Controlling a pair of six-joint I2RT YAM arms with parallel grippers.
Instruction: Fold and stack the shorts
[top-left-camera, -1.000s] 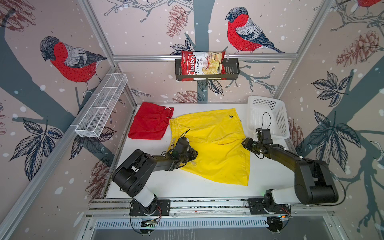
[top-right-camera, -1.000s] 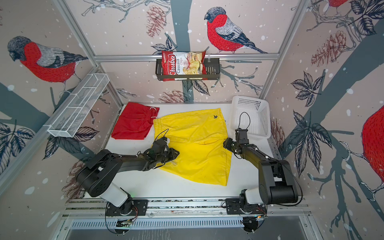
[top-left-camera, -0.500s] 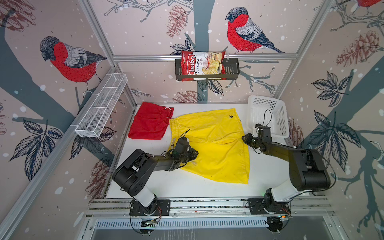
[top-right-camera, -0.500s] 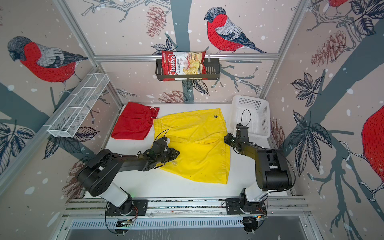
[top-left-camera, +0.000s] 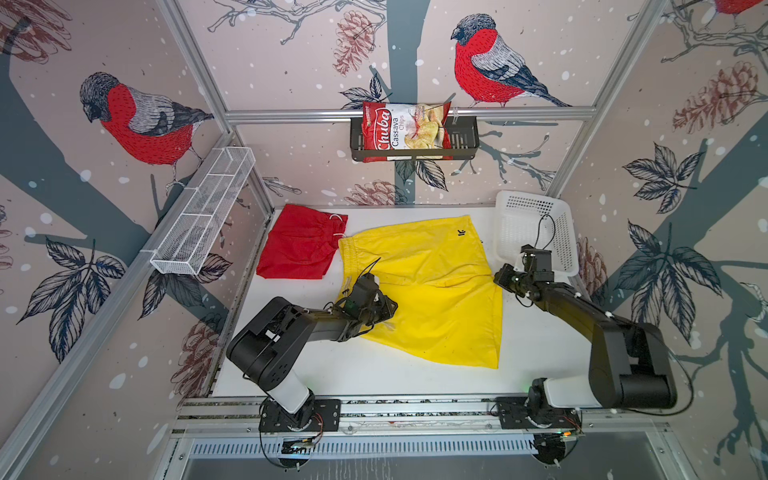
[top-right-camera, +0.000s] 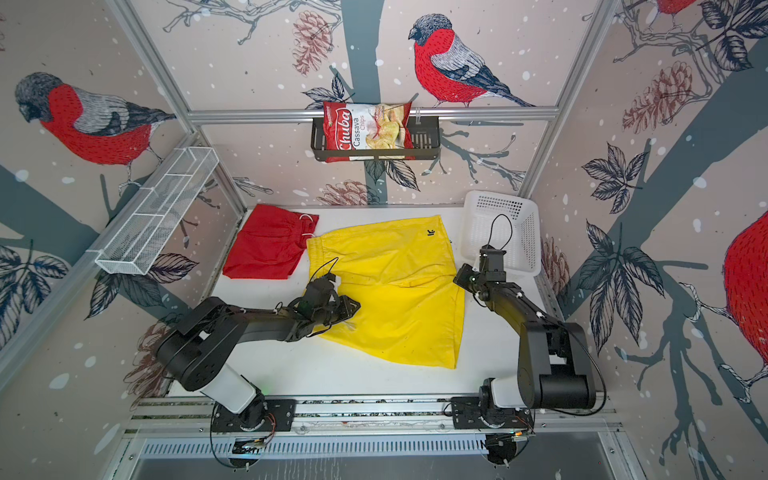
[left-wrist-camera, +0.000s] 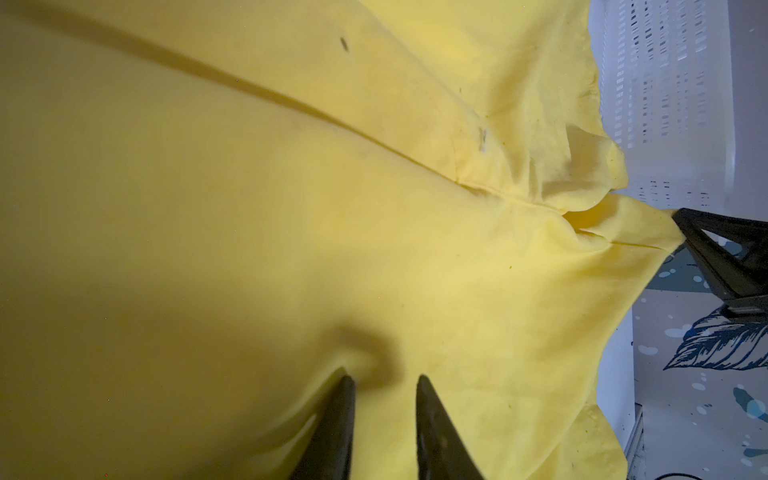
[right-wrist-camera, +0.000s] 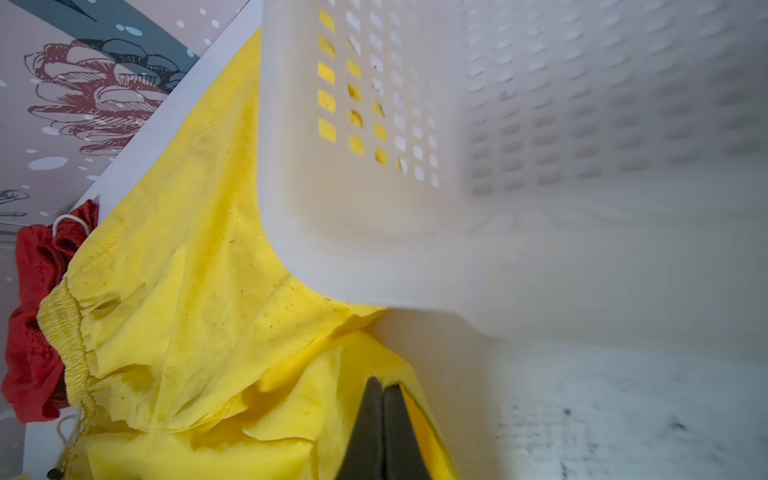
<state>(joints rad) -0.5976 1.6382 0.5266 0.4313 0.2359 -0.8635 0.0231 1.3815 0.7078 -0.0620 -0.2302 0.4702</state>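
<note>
Left gripper (top-left-camera: 384, 309), nearest the front and well apart from the white perforated plastic basket (top-left-camera: 512, 232), keeps its fingers (left-wrist-camera: 343, 415) slightly apart, resting on the bright yellow shorts (top-left-camera: 432, 291) of thin fabric with nothing pinched between them on the waistband side. Right gripper (top-left-camera: 500, 277) sits just beside the basket's near corner. Its jaws are pressed together on the opposite edge of the yellow shorts, and in the left wrist view the cloth draws to a point at its tip.

Between the two grippers the yellow shorts lie spread on the white tabletop (top-left-camera: 374, 374). Their far leg, which carries a small black mark (top-left-camera: 462, 233), rests against the basket's wall.

Farther back, and across the yellow shorts from the basket, the plain red shorts (top-left-camera: 301, 245) lie folded with a white drawstring loop showing. One corner touches the yellow waistband.

Farthest of all, higher than the basket on the back wall, a red chips bag (top-left-camera: 405, 129) sits in a black wire shelf (top-left-camera: 465, 139).
</note>
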